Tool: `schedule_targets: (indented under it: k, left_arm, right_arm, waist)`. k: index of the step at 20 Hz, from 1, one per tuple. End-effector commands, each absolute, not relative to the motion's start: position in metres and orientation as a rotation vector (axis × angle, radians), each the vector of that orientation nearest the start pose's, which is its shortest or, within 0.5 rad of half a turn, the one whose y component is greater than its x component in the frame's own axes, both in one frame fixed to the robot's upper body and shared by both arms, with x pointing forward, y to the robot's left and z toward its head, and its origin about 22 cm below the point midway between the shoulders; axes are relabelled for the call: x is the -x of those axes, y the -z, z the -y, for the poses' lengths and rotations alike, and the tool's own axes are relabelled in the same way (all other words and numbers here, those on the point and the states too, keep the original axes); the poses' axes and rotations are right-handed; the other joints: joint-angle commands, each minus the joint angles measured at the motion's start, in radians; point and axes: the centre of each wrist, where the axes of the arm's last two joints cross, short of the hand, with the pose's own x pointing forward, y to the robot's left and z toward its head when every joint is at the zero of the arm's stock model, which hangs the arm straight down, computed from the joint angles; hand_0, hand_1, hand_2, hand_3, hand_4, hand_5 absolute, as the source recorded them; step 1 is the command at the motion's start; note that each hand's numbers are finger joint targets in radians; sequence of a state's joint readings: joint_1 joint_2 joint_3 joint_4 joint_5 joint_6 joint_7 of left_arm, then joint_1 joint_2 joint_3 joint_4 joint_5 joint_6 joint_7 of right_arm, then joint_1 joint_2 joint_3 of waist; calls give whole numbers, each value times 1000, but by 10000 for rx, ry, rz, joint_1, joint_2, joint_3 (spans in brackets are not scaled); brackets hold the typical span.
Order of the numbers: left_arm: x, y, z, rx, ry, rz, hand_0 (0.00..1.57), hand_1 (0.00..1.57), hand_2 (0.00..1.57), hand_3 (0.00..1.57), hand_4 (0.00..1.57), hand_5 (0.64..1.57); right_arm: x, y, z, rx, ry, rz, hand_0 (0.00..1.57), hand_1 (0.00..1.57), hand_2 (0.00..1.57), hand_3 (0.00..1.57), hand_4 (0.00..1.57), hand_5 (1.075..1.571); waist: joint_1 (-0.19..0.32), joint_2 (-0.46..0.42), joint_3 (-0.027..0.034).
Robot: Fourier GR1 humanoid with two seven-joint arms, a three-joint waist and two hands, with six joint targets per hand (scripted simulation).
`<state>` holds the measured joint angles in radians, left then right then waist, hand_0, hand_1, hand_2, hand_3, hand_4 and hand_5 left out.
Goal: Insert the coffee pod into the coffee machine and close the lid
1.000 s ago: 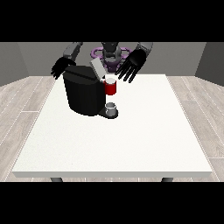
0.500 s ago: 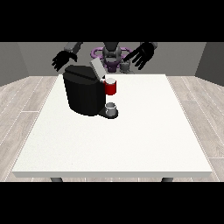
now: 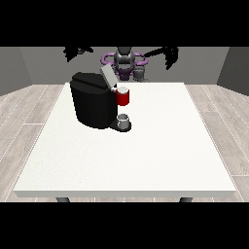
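The black coffee machine [image 3: 95, 104] stands on the white table [image 3: 146, 155] left of centre, its grey lid [image 3: 108, 76] tilted up and open. A red thing at the machine [image 3: 123, 97] sits at its front, above a grey cup-like thing [image 3: 124, 119] on the base. Another small grey thing [image 3: 140, 73], beyond the table's far edge, is part of the robot's own body. Both hands are raised well above the table, holding nothing. The hand at the view's left [image 3: 78, 50] and the hand at the view's right [image 3: 168, 52] both show spread fingers.
The robot's torso [image 3: 124, 61] is behind the table's far edge. White tabletop stretches in front of and to the right of the machine. Grey plank floor surrounds the table.
Both hands have lifted up, and the one at the view's right has moved outwards, away from the machine's lid. The lid, the red thing and the grey cup-like thing have not moved.
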<state>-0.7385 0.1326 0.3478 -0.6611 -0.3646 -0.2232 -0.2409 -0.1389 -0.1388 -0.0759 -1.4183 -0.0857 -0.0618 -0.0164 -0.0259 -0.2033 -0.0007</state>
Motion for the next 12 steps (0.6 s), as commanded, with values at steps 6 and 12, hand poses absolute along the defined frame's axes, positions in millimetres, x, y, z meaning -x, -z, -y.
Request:
schedule_targets:
  k: [6, 12]
  left_arm:
    - [-375, 16, -262, 690, 2578, 15439, 0, 0, 0, 0, 0, 1571]
    - [-364, 24, -222, 1822, 1903, 15061, 0, 0, 0, 0, 140, 1571]
  right_arm:
    - [-303, -59, 254, -30, -657, 16757, 0, 0, 0, 0, 0, 1571]
    - [-302, -38, 252, 764, -1535, 16546, 0, 0, 0, 0, 239, 1571]
  waist:
    - [857, 250, 4]
    - [1557, 110, 11]
